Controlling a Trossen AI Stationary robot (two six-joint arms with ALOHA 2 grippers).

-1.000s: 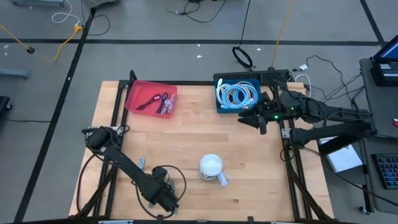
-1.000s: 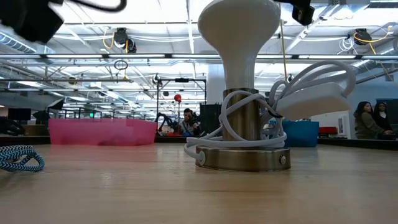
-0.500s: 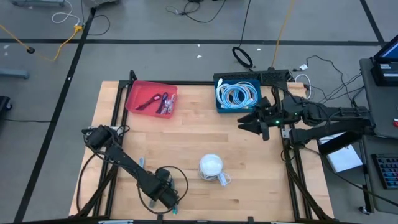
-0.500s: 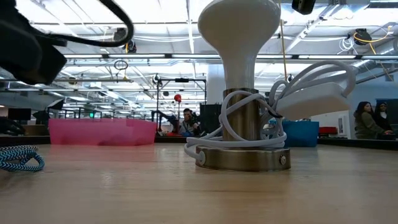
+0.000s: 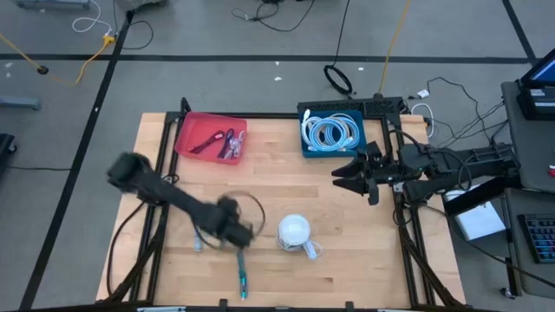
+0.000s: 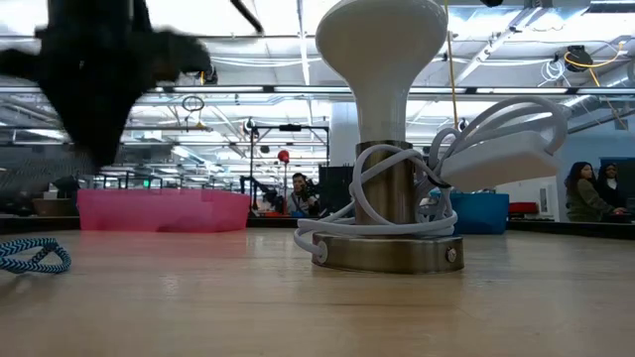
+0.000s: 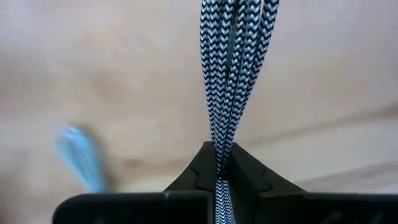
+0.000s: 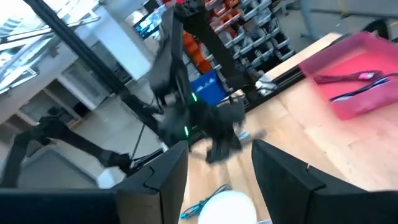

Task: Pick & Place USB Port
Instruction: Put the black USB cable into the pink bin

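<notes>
A blue-and-white braided cable [image 5: 241, 279] lies near the table's front edge; its coil [image 6: 30, 253] rests on the wood. My left gripper [image 5: 234, 230], blurred in the high view, is above the table left of the lamp and shut on another cable's strands [image 7: 233, 74]. My right gripper [image 5: 349, 178] hangs open over the table's right side, below the blue bin, with nothing between its fingers [image 8: 168, 177]. No separate USB port can be made out. My left gripper pinches several strands of this other braided cable side by side [image 7: 219, 155] between its two fingertips. The strands run straight on past the fingers, drawn fairly taut. The cable near the front edge still lies on the table.
A white lamp [image 5: 295, 232] on a metal base [image 6: 387, 253], wrapped in its white cord, stands mid-table near the front. A red bin [image 5: 211, 137] with cables and a blue bin [image 5: 331, 130] with a white coil sit at the far edge. A small light-blue piece [image 5: 198, 243] lies left of the cable.
My left gripper has shut on a braided cable at the table's near edge, then swung quickly up and toward the far edge, carrying the strands with it. The other cable on the table has stayed put.
</notes>
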